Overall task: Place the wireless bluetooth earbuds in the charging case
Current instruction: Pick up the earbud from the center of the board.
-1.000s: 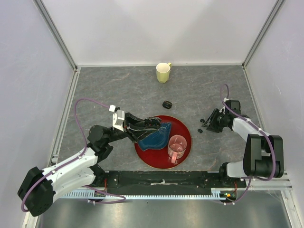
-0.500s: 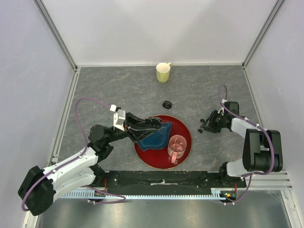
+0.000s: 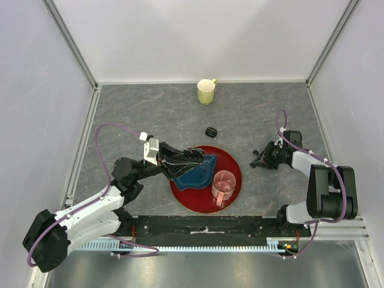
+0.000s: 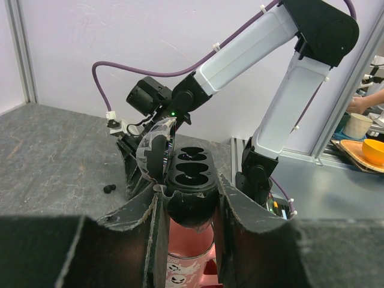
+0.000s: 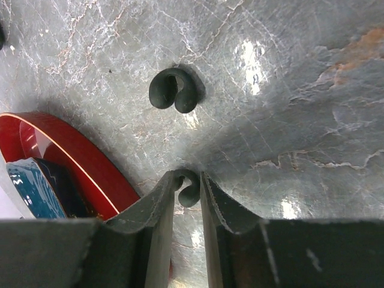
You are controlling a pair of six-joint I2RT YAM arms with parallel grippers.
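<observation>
While my right hand point(image 5: 187, 182) squeezes closer, a tiny black bean-shaped earbud point(image 5: 191, 193) on the grey counter point(image 5: 300, 120) sits between its slightly apart fingers, nearly grabbed; my left hand point(image 4: 189, 201) clamps the open black charging case point(image 4: 192, 174).

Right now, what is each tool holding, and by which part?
The left tool clamps the open charging case by its rounded base. The right tool straddles one earbud on the table; whether it grips cannot be told.

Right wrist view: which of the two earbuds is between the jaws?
The nearer earbud, at the bottom centre, right between the jaws. The other earbud lies apart, farther ahead, with nothing around it.
</observation>
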